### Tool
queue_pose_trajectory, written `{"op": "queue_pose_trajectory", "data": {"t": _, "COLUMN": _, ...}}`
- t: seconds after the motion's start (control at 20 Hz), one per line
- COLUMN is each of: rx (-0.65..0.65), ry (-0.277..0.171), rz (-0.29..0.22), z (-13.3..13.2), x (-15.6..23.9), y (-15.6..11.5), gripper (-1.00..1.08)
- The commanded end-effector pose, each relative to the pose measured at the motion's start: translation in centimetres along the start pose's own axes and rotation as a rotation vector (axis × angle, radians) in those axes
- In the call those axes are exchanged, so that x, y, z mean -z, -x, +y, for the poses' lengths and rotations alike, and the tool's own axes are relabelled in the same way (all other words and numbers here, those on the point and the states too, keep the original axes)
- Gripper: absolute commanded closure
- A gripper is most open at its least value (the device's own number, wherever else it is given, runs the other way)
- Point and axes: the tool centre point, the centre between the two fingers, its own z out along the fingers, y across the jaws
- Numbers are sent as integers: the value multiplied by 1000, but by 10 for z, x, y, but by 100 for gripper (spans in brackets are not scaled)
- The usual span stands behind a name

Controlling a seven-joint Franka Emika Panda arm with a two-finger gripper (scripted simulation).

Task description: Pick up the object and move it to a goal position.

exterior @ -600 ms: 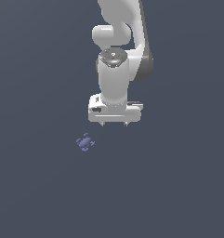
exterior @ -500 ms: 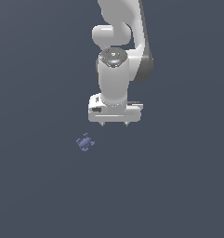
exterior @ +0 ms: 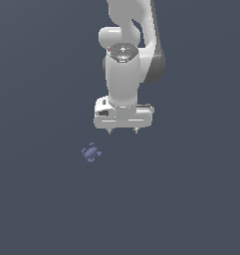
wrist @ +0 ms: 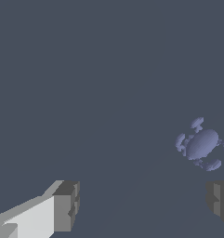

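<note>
The object (exterior: 91,152) is a tiny blue-purple lump with small nubs, lying on the flat grey floor. My white gripper (exterior: 123,131) hangs apart from it, toward the exterior view's right and a little farther up in the picture. Its two short fingertips (exterior: 110,131) stand wide apart, open and empty. In the wrist view the object (wrist: 201,143) lies off the gap's middle, close to one fingertip (wrist: 220,201); the other fingertip (wrist: 66,206) is far from it. My gripper's midpoint (wrist: 143,204) sits over bare floor.
A plain dark grey floor (exterior: 42,209) fills both views. The white arm (exterior: 125,55) rises above the gripper. Nothing else shows.
</note>
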Motion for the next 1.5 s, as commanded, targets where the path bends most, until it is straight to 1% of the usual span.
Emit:
{"op": "queue_pose_trajectory", "data": {"t": 0.0, "rx": 2, "ry": 1, "rz": 1, "z": 0, "x": 0, "y": 0, "gripper": -92}}
{"op": "queue_pose_trajectory", "data": {"t": 0.3, "rx": 16, "ry": 1, "rz": 0, "z": 3, "x": -2, "y": 0, "gripper": -92}}
{"op": "queue_pose_trajectory", "data": {"t": 0.65, "rx": 80, "ry": 5, "rz": -3, "z": 16, "x": -10, "y": -2, "gripper": -92}}
{"op": "queue_pose_trajectory", "data": {"t": 0.95, "rx": 175, "ry": 10, "rz": -8, "z": 34, "x": -23, "y": -5, "gripper": -92}}
{"op": "queue_pose_trajectory", "data": {"t": 1.45, "rx": 383, "ry": 15, "rz": -19, "z": 75, "x": -52, "y": -7, "gripper": -92}}
